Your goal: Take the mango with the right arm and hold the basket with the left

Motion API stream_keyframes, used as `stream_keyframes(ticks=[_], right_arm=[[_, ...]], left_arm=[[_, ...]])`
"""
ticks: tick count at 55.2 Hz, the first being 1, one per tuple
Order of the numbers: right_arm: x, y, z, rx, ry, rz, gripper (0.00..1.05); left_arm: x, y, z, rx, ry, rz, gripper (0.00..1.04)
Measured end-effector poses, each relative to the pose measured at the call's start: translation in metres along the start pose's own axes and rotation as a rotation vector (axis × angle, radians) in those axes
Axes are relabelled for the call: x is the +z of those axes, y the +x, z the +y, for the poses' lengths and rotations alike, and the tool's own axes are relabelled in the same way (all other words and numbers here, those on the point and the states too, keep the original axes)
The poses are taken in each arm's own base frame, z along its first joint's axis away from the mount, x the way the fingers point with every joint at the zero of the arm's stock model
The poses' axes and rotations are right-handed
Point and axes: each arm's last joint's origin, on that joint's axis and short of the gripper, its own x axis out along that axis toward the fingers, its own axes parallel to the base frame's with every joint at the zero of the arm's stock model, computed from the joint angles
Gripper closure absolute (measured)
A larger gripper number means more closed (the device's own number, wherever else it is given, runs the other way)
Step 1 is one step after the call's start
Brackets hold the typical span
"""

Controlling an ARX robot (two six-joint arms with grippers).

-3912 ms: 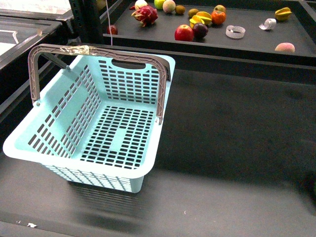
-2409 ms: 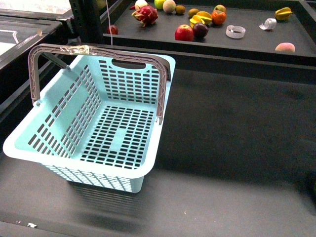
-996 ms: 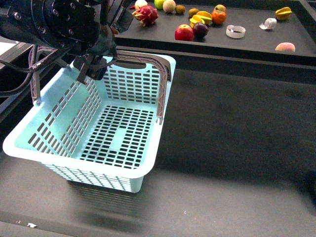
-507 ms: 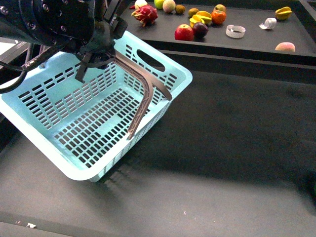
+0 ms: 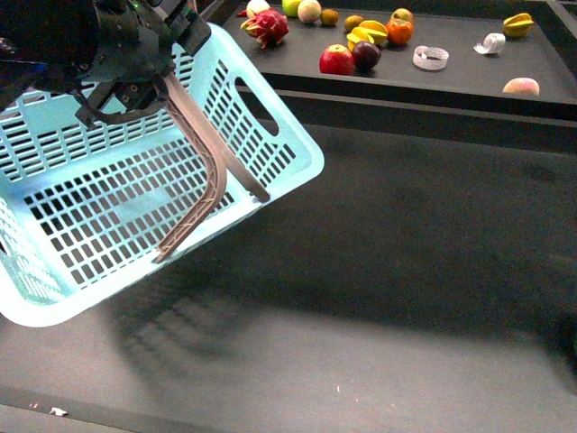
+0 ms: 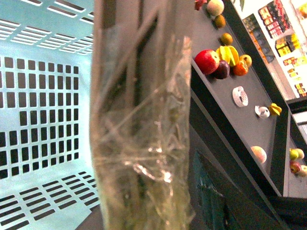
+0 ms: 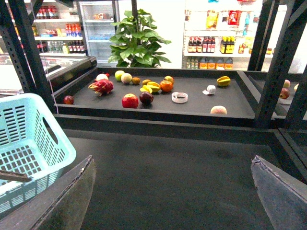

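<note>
Far left, left gripper [image 5: 133, 88]: closed on the taped handle [image 6: 139, 120] of the basket [image 5: 306, 159]. This is judged from the front view, where the basket hangs from it. The left wrist view shows the taped handle, the basket's grid and the far shelf, not the jaws.
Basket: steeply tilted and seemingly clear of the table [image 5: 406, 271], with its mouth turned right and toward the near side. Grey-brown handle bars cross the opening; I cannot tell whether 1 or 2 handles are gripped.
Mango [image 5: 372, 32]: on the far shelf [image 5: 451, 79], about mid-width, just beside the orange [image 5: 398, 32] and near the dark plum [image 5: 365, 54] and red apple [image 5: 335, 60].
Right gripper [image 7: 172, 165]: its 2 fingers are spread wide with nothing between them. It is out of the front view and well apart from the mango.
Risk 1, swing: the basket hangs from a pivoting, tape-wrapped handle, so it may sway or slide in the grip.
Risk 2, tilt: at this angle a dropped fruit would likely roll out, or catch on the handle bars.
Risk 3, crowding: the fingers could nudge the orange or plum, which would roll, or close on the wrong fruit. The starfruit [image 5: 517, 24] at far right is yellow too.
Risk 4, slip: the mango looks smooth, so an off-centre pinch could squeeze it out.
</note>
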Motion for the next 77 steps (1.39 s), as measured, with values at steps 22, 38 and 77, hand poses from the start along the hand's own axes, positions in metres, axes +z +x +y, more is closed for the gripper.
stream_keyframes(ticks=[22, 38, 77], right_arm=[[0.000, 0.000, 0.000, 0.000, 0.000, 0.000, 0.08], [0.000, 0.000, 0.000, 0.000, 0.000, 0.000, 0.08], [0.000, 0.000, 0.000, 0.000, 0.000, 0.000, 0.08]], left_arm=[[0.002, -0.020, -0.014, -0.099, 0.042, 0.008, 0.76], [-0.009, -0.024, -0.023, -0.125, 0.121, 0.019, 0.76], [-0.040, -0.108, -0.025, -0.300, 0.635, -0.103, 0.77]])
